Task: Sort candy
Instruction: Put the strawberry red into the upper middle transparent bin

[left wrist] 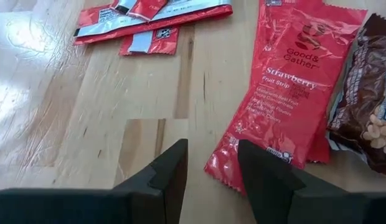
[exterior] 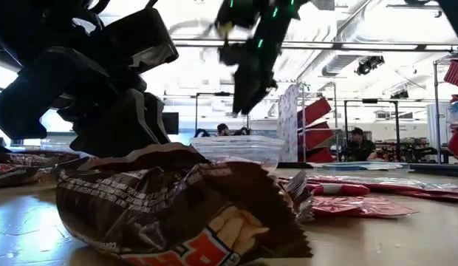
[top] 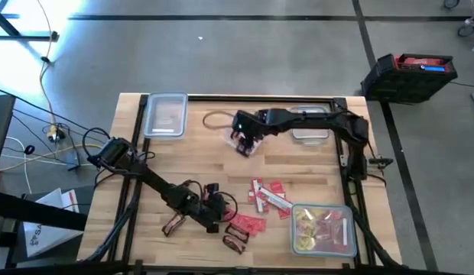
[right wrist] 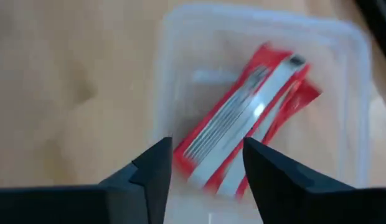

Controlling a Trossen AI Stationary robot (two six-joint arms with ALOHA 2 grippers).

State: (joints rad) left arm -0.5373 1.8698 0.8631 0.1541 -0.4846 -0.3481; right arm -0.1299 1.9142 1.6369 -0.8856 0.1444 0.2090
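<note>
My table (top: 145, 164) is a pale wooden slab with a dark frame, and most of its middle lies bare. On it are clear plastic containers: one at the far left corner (top: 165, 114), one at the near right (top: 323, 228) already filled with yellow and pink sweets, and a small one (right wrist: 261, 93) directly under my right gripper (top: 245, 143), holding red packets with silver stripes (right wrist: 243, 130). My right gripper hangs over that box with fingers parted and nothing between them. My left gripper (left wrist: 211, 171) sits low near the front edge, released as well, its fingers straddling bare wood just beside a red strawberry fruit strip (left wrist: 286, 93). A brown peanut bar wrapper (left wrist: 367, 106) touches that strip's far side. More red packets (top: 269, 195) lie scattered mid-table, and a dark bar (top: 235, 241) sits at the front edge.
</note>
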